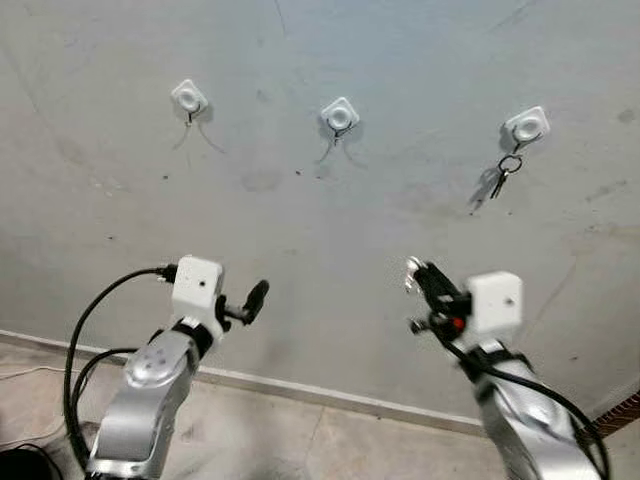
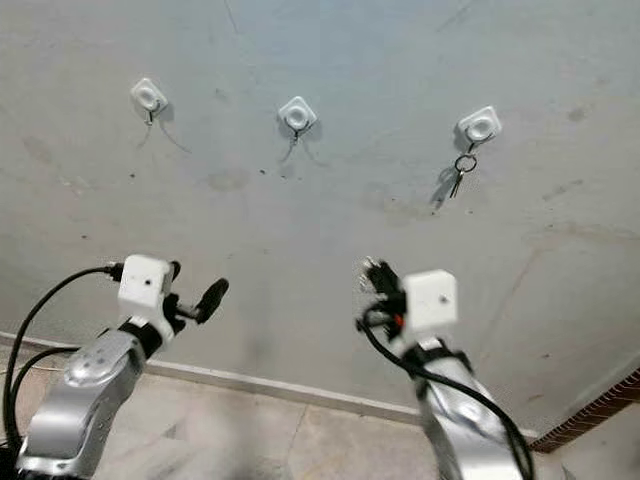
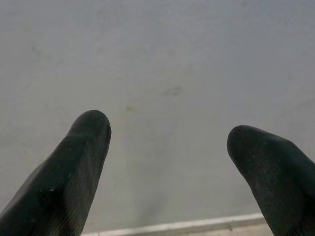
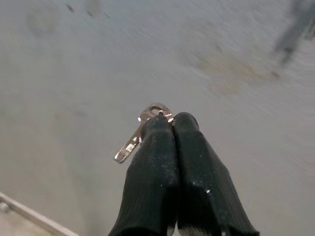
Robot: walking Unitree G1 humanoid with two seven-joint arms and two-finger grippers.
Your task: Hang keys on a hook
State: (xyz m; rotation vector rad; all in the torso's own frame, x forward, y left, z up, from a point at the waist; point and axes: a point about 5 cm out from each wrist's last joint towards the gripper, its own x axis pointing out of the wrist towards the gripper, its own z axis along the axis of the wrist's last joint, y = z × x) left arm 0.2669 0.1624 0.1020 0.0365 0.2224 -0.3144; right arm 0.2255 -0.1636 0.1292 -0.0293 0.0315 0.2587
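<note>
Three white hooks are stuck on the grey wall: a left hook, a middle hook and a right hook. A dark key ring with keys hangs from the right hook; the other two are bare. My right gripper is raised well below the hooks, between the middle and right ones, and is shut on a small silver key that sticks out beside its fingertips. My left gripper is held up lower left of the middle hook, open, with only wall between its fingers.
A pale skirting board runs along the foot of the wall above the tiled floor. A black cable loops from my left wrist. A brick-coloured edge is at the lower right.
</note>
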